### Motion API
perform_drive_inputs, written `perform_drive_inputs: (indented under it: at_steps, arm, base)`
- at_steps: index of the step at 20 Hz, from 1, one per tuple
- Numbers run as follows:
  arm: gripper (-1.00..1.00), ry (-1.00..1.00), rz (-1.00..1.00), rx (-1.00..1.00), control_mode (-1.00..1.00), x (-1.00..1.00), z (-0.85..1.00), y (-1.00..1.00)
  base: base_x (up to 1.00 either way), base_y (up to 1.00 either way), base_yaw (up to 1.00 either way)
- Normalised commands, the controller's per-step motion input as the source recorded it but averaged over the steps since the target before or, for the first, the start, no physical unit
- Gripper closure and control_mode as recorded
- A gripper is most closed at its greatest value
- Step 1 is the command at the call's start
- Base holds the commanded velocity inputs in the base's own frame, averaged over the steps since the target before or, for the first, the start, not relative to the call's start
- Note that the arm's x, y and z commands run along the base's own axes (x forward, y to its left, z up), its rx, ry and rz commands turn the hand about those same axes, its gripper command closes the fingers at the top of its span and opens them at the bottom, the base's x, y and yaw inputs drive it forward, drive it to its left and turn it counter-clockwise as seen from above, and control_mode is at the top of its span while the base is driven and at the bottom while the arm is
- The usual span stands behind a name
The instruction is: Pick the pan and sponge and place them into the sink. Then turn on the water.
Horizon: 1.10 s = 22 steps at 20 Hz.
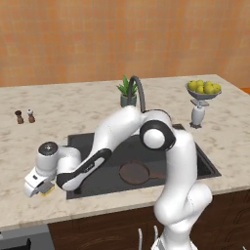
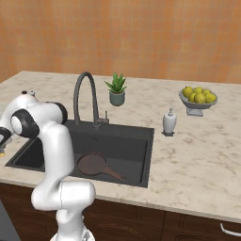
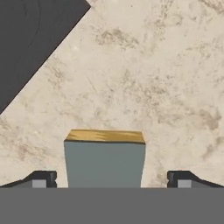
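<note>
Grey-blue over yellow, the sponge (image 3: 105, 162) sits between wide-apart jaws on the counter (image 3: 166, 87).

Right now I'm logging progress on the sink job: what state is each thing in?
pan: lying in the sink, upright.
sponge: on the counter beside the sink, between the open jaws, not gripped.
gripper: open, low over the sponge.
faucet: off, no stream visible.

Orange-tan wall (image 1: 73, 39) behind beige marbled countertop (image 2: 197, 155); dark wood cabinet fronts (image 2: 188, 228) below counter edge.
</note>
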Motion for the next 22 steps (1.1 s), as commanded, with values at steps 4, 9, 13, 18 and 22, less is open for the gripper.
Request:
perform_drive_inputs:
  at_steps: [4,9,13,18,22]
  arm:
    - [-1.0,0.01,0.0,-0.08,-1.0,0.31,-0.37,0.18]
    - [-1.0,0.01,0.0,-0.06,-1.0,0.31,-0.42,0.04]
    - [-1.0,0.15,0.0,-0.05,-1.0,0.23,-0.65,0.0]
    - [1.0,0.22,0.0,-0.08,-1.0,0.13,-0.83,0.0]
    - [1.0,0.01,0.0,0.0,-1.0,-0.05,-0.23,-0.02]
  base:
    - [0.0,0.0,0.0]
    - [0.0,0.0,0.0]
    - [0.0,0.0,0.0]
    - [0.0,0.0,0.0]
    - [0.0,0.0,0.0]
